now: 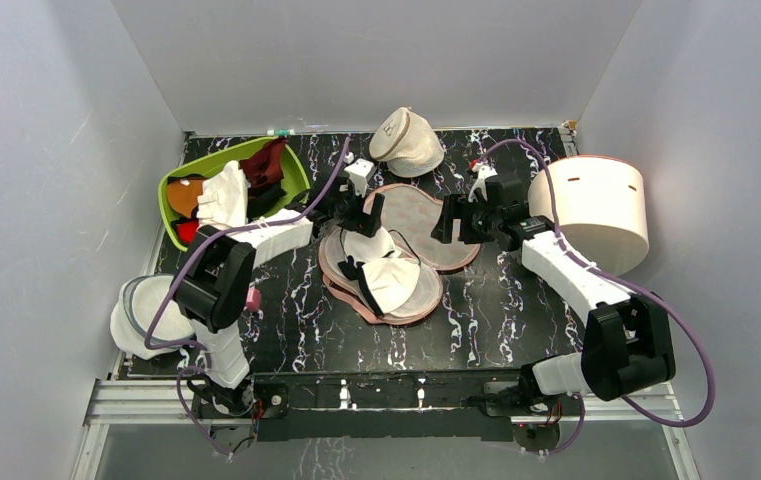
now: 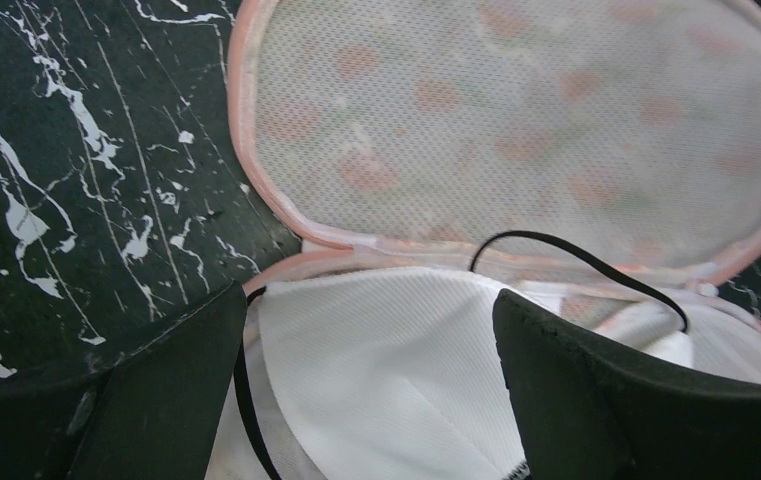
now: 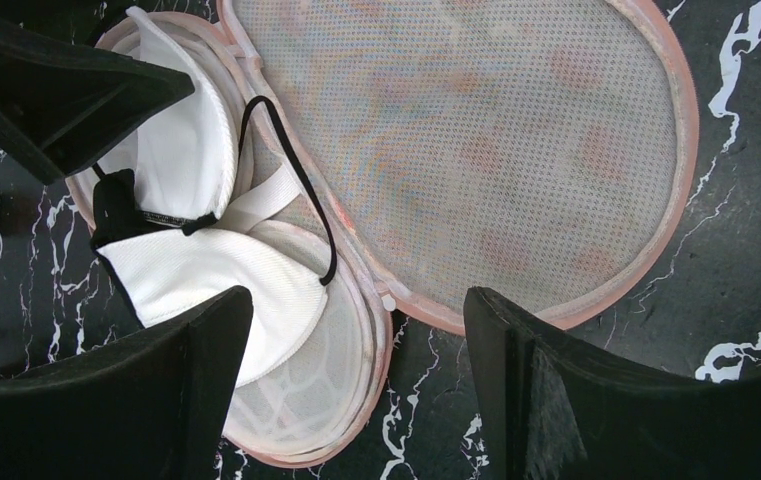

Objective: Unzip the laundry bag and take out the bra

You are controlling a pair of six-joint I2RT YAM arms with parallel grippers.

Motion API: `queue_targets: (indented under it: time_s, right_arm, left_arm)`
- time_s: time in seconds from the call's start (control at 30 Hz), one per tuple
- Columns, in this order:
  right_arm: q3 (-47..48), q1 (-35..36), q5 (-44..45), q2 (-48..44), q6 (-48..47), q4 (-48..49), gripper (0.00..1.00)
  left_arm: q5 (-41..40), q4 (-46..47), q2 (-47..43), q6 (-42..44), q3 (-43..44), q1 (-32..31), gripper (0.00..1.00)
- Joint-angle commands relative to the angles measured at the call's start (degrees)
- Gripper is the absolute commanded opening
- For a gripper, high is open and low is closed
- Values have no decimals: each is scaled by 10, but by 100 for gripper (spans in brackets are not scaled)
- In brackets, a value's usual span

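Note:
The peach-pink laundry bag [image 1: 424, 222] lies unzipped at the table's middle, its mesh-lined lid [image 2: 516, 110] folded back flat. The white bra [image 1: 392, 278] with black straps lies in the bag's lower half. My left gripper [image 1: 360, 212] is open; in the left wrist view [image 2: 376, 345] its fingers [image 2: 171, 385] straddle one white cup [image 2: 386, 370], not closed on it. My right gripper [image 1: 454, 220] is open and empty just right of the lid; in the right wrist view [image 3: 356, 305] it hovers over the bag's edge [image 3: 376, 330], with the bra [image 3: 206, 275] at left and the lid [image 3: 476, 130] to its right.
A green bin [image 1: 171, 188] of clothes stands at the back left. A cream domed pouch [image 1: 408, 140] is at the back centre. A large white round container [image 1: 596, 205] stands at the right. A white round mesh bag [image 1: 141, 315] lies at the left edge.

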Motion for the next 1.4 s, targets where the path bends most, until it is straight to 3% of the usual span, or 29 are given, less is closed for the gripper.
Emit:
queue_targets:
  time_s: [0.0, 0.2, 0.57, 0.87, 1.07, 1.37]
  right_arm:
    - [-6, 2, 12, -39, -10, 14, 77]
    - [-26, 2, 17, -55, -15, 12, 77]
    - [-18, 2, 4, -54, -9, 15, 77]
    - [-22, 2, -2, -51, -7, 14, 78]
    - [-24, 2, -8, -51, -3, 17, 78]
    - [-40, 2, -8, -59, 0, 18, 80]
  left_arm:
    - [0, -20, -12, 39, 24, 5, 95]
    - [45, -41, -10, 54, 26, 11, 98]
    - [194, 8, 17, -36, 11, 60, 98]
    - [209, -5, 43, -36, 23, 65, 89]
    - [229, -1, 51, -38, 27, 66, 72]
    - [231, 10, 27, -28, 17, 66, 35]
